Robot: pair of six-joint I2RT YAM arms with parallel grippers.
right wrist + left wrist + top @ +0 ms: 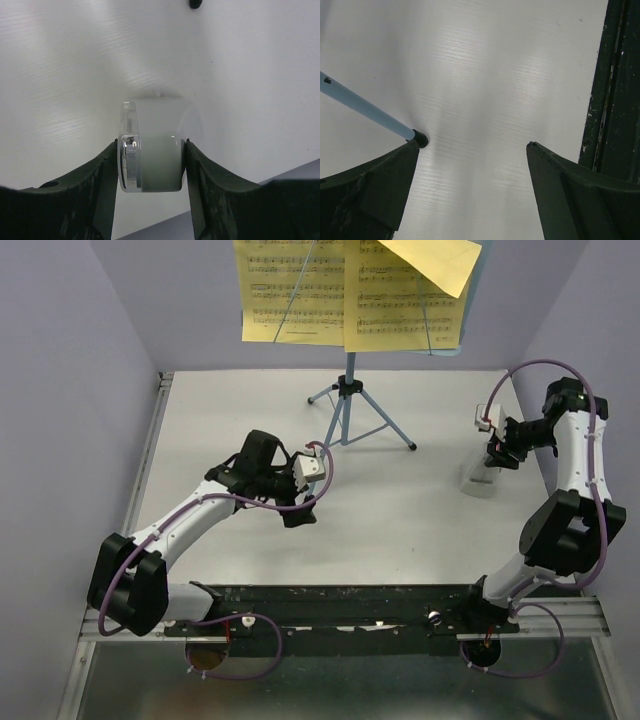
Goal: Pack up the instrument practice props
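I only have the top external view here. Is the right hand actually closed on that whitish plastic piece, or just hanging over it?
Observer: Closed on it. In the right wrist view the right hand has a finger pressed against each side of the plastic piece.
Operator: And the left hand near the stand, has it got hold of anything?
Observer: No. The left wrist view shows the left hand wide open with only bare table between its fingers. The black foot of a light-blue stand leg sits right at one fingertip, outside the gap.
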